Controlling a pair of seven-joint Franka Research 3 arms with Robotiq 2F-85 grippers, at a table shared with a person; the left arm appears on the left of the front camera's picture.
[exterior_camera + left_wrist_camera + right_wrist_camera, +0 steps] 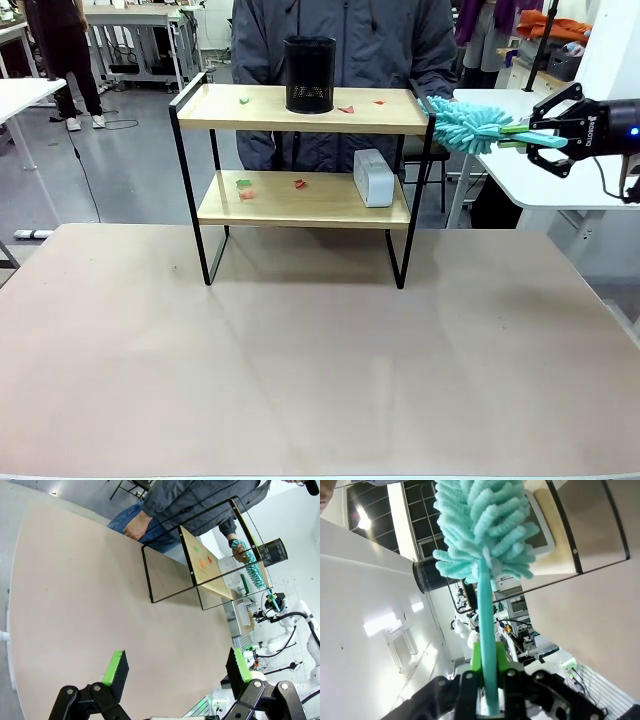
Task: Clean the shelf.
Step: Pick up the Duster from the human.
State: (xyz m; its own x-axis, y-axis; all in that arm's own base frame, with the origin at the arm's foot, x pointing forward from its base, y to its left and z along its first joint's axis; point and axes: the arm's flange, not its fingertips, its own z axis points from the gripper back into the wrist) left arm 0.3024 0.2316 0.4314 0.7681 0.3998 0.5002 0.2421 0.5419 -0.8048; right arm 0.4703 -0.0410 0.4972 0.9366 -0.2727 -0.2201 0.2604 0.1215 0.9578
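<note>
Tan table [320,350], lab clutter behind, and a person [340,40] standing at the far edge.

Front view: the shelf [270,108] stands upright on four legs at the middle of the table's far edge. Its long axis runs left-right along that edge and its open front faces the robot. A black mesh cup [310,75] and paper scraps [346,108] sit on the top board. More scraps [247,194] and a white box [372,177] sit on the lower board. The right gripper [535,135] is clamped on the handle of a teal duster [468,127]. The duster lies roughly level, with its head pointing at the shelf's right end at top-board height, just beside the frame.

Left wrist view: the left gripper [176,666] hangs above the table's near part, jaws wide apart and empty. The shelf [205,572] is well apart from it, with the duster [252,567] at its far end.

Right wrist view: the right gripper [489,680] pinches the duster [485,525] handle between green pads. The fluffy head is aimed at the shelf [555,555].

Step, as I judge it: tool in hand, approach to the top board, no wiping yet. The next move needs the head to clear the end frame, then sweep along the board's length and miss the cup.
</note>
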